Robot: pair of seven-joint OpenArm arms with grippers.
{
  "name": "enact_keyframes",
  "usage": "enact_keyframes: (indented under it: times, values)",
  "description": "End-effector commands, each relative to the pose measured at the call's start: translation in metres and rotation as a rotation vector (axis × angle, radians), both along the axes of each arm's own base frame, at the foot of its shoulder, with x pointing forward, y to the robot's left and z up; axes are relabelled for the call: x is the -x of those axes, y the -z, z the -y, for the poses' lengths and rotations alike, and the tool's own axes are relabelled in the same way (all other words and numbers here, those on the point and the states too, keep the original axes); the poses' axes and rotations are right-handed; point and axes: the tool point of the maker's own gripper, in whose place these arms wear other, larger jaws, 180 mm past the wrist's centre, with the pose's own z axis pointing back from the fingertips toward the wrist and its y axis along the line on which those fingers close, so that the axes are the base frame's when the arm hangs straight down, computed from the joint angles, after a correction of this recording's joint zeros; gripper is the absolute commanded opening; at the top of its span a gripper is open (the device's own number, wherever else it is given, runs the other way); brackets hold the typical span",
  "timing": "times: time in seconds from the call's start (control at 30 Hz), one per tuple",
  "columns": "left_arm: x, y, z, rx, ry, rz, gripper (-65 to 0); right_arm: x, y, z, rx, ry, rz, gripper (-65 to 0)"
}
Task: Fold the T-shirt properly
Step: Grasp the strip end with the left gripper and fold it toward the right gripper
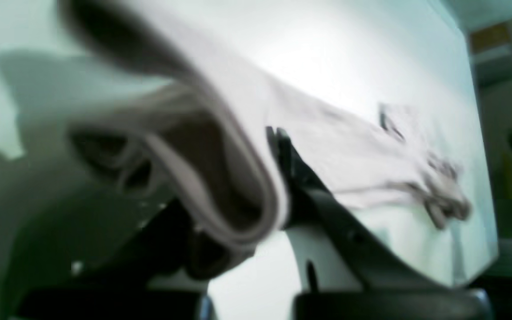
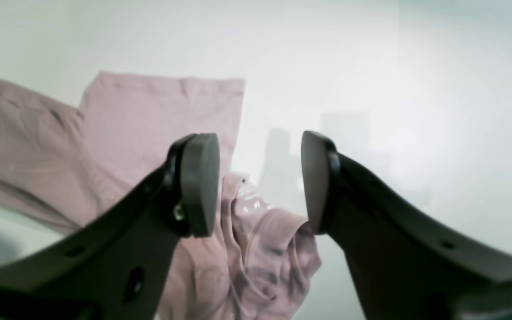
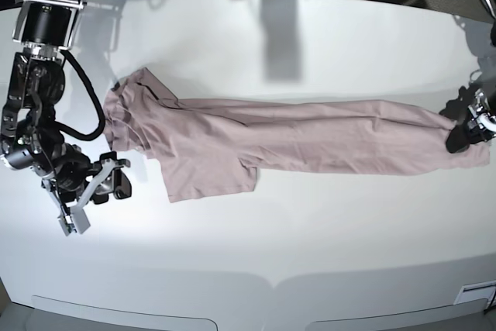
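The dusty pink T-shirt (image 3: 294, 141) lies stretched in a long band across the white table (image 3: 310, 52), collar end at the left and hem at the far right. My left gripper (image 3: 463, 134) sits at that hem end, shut on a fold of the T-shirt (image 1: 238, 195); one dark finger (image 1: 302, 182) shows beside the bunched cloth, the other is hidden by it. My right gripper (image 3: 87, 198) hovers open just left of the sleeve. In the right wrist view my right gripper (image 2: 258, 182) stands above the crumpled collar area of the T-shirt (image 2: 260, 258), with nothing between the pads.
The right arm's column (image 3: 43, 21) and its black cable (image 3: 87, 110) stand at the table's back left. Dark cables and frame parts run along the far edge. The table's front edge (image 3: 271, 281) curves across the bottom.
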Motion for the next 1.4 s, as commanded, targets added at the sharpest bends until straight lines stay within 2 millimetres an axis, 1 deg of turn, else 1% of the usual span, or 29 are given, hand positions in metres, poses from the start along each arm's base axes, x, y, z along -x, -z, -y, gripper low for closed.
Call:
enact_keyframes:
  times: [0.0,0.2,0.3,0.43,0.53,0.63,0.73,0.93,1.07,1.17,1.23,1.3,1.37]
  values:
    - [-0.009,-0.021,0.0,-0.014,0.013,0.065,-65.0,-0.013,-0.026,0.002,-0.001,-0.007,0.081,-34.6]
    - [-0.013,-0.022,0.05,0.071,0.047,0.106,-65.0,-0.02,-0.036,0.002,0.003,-0.007,0.1,-34.6]
    - [-0.014,-0.023,0.078,0.126,0.062,0.129,-65.0,-0.02,-0.036,0.002,0.004,-0.007,0.099,-34.6]
    - [-0.009,-0.021,0.118,0.191,0.113,0.119,-65.0,-0.019,-0.035,0.003,0.008,-0.007,0.089,-34.6]
    - [-0.009,-0.021,0.144,0.259,0.116,0.126,-65.0,-0.019,-0.035,0.003,0.008,-0.007,0.09,-34.6]
    - [-0.008,-0.013,0.167,0.291,0.115,0.105,-65.0,-0.019,-0.035,0.002,0.007,-0.007,0.09,-34.6]
    - [-0.007,-0.005,0.186,0.303,0.11,0.08,-65.0,-0.019,-0.035,0.003,0.007,-0.007,0.089,-34.6]
    - [-0.012,-0.011,0.212,0.376,0.092,0.106,-65.0,-0.019,-0.034,0.003,0.007,-0.007,0.089,-34.6]
    - [-0.01,-0.009,0.232,0.352,0.16,0.089,-65.0,-0.019,-0.035,0.003,0.007,-0.007,0.089,-34.6]
    - [-0.007,-0.004,0.253,0.309,0.237,0.064,-65.0,-0.019,-0.035,0.003,0.007,-0.007,0.089,-34.6]
    - [-0.002,0.003,0.269,0.251,0.303,0.036,-65.0,-0.019,-0.035,0.003,0.007,-0.007,0.089,-34.6]
    - [0.004,0.015,0.282,0.162,0.366,0.002,-57.0,-0.019,-0.035,0.003,0.007,-0.007,0.09,-34.6]
    - [0.005,0.025,0.289,0.067,0.402,-0.005,-50.0,-0.019,-0.035,0.003,0.007,-0.007,0.089,-34.6]
